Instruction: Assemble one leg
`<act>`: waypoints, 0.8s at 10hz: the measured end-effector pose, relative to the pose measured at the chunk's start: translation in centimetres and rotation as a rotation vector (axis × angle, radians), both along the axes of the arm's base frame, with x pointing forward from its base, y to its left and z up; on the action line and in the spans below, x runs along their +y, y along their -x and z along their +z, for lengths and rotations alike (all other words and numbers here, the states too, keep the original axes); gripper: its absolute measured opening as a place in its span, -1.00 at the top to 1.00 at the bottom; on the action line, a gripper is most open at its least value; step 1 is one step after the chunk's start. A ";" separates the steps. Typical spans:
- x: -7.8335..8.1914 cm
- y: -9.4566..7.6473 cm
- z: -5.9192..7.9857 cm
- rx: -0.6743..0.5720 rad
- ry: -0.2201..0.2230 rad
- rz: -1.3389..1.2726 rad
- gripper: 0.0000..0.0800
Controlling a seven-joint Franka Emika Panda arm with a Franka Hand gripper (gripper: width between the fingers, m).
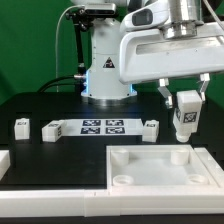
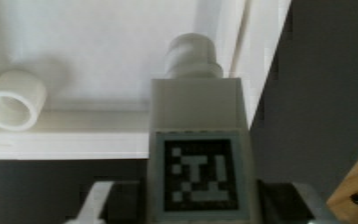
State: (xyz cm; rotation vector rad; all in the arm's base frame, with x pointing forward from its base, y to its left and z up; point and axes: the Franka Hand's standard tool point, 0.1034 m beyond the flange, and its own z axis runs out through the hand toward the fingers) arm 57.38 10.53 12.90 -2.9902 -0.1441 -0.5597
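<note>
While claw [image 1: 186, 102] grips leg [image 1: 184, 120] above white panel [image 1: 150, 168] | black tabletop [image 1: 50, 105] | marker board [image 1: 103, 126] lying between loose legs [image 1: 51, 130]

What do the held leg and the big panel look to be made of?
The leg: probably white plastic, matte, uniform colour; its tag looks like a printed sticker. The panel: seemingly the same matte white plastic, with moulded-looking rounded rims and holes.

leg [image 1: 185, 113] [image 2: 197, 120] | white post, tag on side | upright, aloft | above panel [image 1: 150, 160] corner
</note>
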 end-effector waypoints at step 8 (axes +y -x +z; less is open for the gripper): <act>-0.6 -2.2 -0.4 -0.236 -0.004 0.005 0.27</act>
